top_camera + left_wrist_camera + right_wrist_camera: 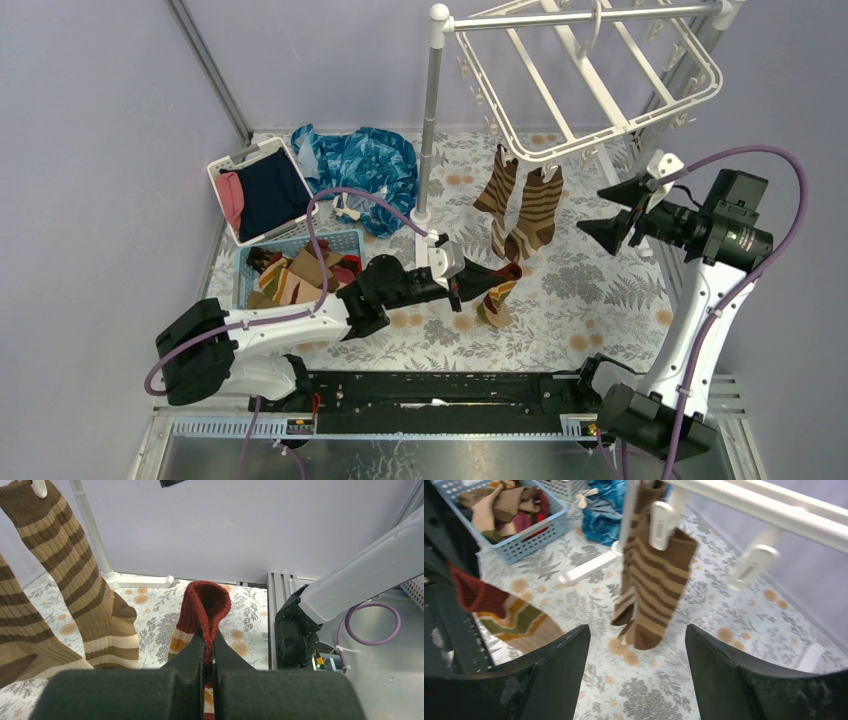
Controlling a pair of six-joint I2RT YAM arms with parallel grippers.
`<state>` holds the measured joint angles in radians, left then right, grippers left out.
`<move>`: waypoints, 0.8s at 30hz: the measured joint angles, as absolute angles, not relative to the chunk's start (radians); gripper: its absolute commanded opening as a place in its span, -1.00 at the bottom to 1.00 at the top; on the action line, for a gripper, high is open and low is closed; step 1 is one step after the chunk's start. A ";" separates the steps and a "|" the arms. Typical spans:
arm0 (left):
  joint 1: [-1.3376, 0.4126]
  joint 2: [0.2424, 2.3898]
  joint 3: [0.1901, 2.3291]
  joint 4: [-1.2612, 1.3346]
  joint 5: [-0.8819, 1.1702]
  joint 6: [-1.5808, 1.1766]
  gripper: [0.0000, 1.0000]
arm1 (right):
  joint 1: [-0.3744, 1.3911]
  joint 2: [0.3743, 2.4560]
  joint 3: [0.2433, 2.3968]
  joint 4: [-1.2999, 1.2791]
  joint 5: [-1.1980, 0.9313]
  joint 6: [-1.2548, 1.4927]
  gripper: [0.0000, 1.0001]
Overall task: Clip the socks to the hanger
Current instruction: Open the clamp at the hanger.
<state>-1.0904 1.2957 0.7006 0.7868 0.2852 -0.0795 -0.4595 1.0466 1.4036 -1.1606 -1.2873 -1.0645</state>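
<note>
Clamped down hard with the left gripper [470, 283] on a red-cuffed sock [497, 292], toe end drooping toward the floral table [600, 300]. Up behind, already pegged to the hanger [570, 152]: two brown striped socks [522, 208], dangling side by side. Off to the right, spread wide with the right gripper [612, 212], holding nothing, near that pair. At left, more socks [295, 272] heaped in the blue basket [243, 285].
</note>
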 measured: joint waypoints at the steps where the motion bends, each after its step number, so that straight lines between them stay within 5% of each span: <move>1: -1.085 1.297 0.701 0.788 0.292 -0.080 -1.00 | -0.477 1.060 1.408 -1.131 -1.294 -1.051 0.64; 7: -1.056 1.298 0.701 0.793 0.342 -0.081 -1.00 | -0.554 1.149 1.393 -1.001 -1.374 -1.091 0.98; 24: -1.025 1.336 0.711 0.799 0.420 -0.101 -1.00 | -0.481 1.378 1.360 -0.904 -1.523 -1.325 0.99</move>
